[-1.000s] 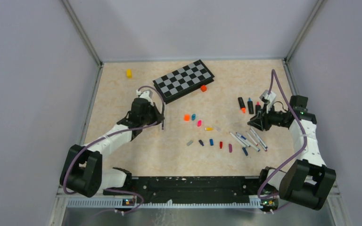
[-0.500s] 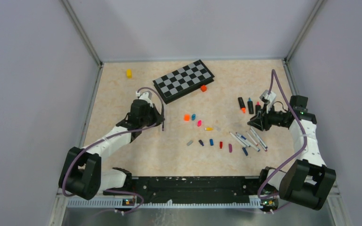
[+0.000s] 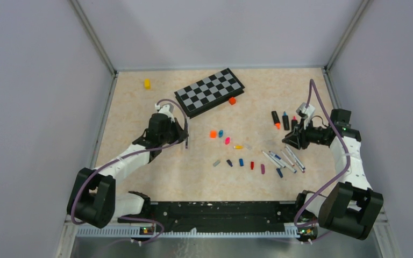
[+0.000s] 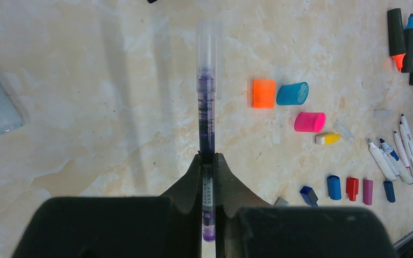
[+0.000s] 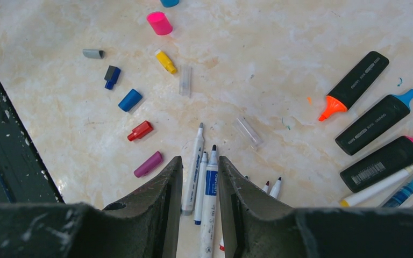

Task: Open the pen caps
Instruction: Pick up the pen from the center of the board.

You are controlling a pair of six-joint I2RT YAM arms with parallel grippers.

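Wrist view, unlike top: left fingers (image 4: 190,180) clamp clear-capped purple pen (image 4: 206,107); right fingers (image 5: 164,188) part-open, empty.

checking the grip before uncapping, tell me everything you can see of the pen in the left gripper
The pen is thin, its see-through plastic barrel showing dark purple ink and printed markings. A clear cap is still on its far end. The left gripper is shut on its rear part, a finger on each side, the tail poking out behind. It lies side-on to the wrist camera above the marbled table; nothing else appears to touch it.
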